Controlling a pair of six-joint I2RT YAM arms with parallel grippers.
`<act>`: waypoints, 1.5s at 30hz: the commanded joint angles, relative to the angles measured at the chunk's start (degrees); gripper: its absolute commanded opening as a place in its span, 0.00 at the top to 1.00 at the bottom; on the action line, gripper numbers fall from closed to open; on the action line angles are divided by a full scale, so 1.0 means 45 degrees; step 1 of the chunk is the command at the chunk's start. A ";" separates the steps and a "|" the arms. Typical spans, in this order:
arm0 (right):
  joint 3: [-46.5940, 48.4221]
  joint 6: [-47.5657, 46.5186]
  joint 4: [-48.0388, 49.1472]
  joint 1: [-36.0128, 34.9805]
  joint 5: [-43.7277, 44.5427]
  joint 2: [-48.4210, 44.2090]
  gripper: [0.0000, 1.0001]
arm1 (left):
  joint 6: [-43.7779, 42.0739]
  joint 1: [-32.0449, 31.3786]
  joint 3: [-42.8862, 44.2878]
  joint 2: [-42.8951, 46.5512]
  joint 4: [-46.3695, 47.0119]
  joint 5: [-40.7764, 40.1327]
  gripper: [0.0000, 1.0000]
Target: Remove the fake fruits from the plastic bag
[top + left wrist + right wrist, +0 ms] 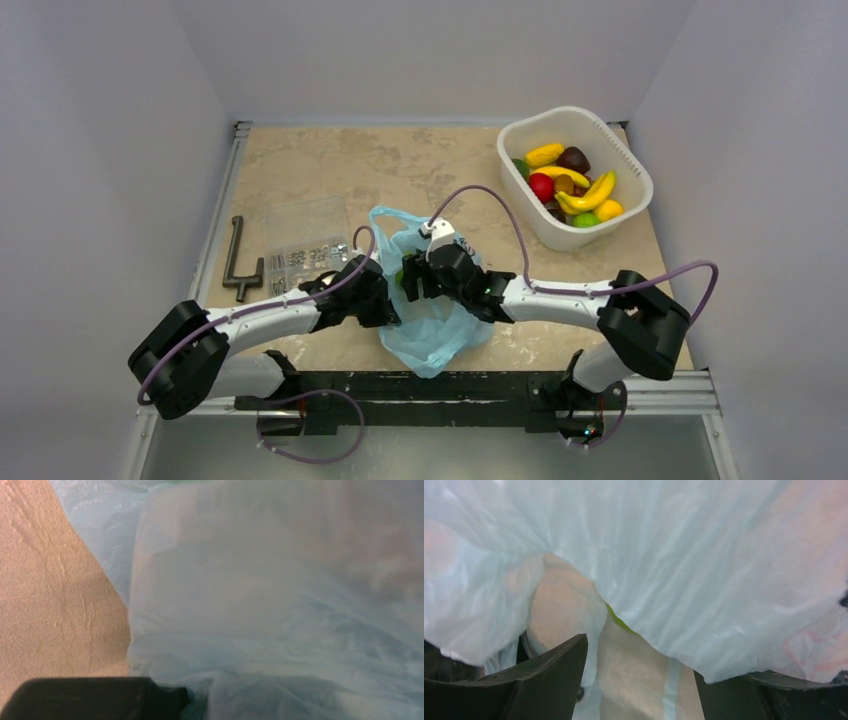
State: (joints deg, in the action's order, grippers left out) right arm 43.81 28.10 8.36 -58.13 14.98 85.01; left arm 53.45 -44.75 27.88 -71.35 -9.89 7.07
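Note:
The light-blue plastic bag [435, 325] lies crumpled on the table between my two arms. My left gripper [385, 300] is shut on the bag's left side; in the left wrist view the plastic bag [280, 605] fills most of the frame and bunches up at my black fingertip [170, 697]. My right gripper [416, 280] reaches into the bag's mouth from the right, its fingers [549, 675] wide open with thin bag film and table between them. A sliver of a green fake fruit [619, 621] peeks from under a fold of the bag [704, 580], also visible from above [399, 275].
A white slotted basket [520, 135] at the back right holds several fake fruits [572, 185]. A clear flat box of small parts [305, 245] and a black metal tool [238, 262] lie left of the bag. Grey walls close in the table on three sides.

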 commanded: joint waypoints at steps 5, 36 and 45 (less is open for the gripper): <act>0.0272 0.0459 0.3691 -0.0058 0.1659 0.1002 0.22 | 0.0188 0.0043 0.0221 0.0193 0.0310 0.0122 1.00; 0.0694 -0.0468 0.5211 -0.0051 0.1280 0.3396 0.39 | -0.0042 0.0036 0.0207 0.0366 -0.0054 0.0113 1.00; -0.0119 -0.0880 0.3980 -0.0051 0.0663 0.1262 0.69 | -0.0118 0.0040 0.0290 0.0462 -0.0383 -0.0140 1.00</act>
State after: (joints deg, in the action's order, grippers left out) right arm 44.31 26.72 28.53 -58.13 19.97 96.47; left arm 53.45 -44.75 27.88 -70.67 -11.20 7.07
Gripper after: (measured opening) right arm 0.595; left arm 0.006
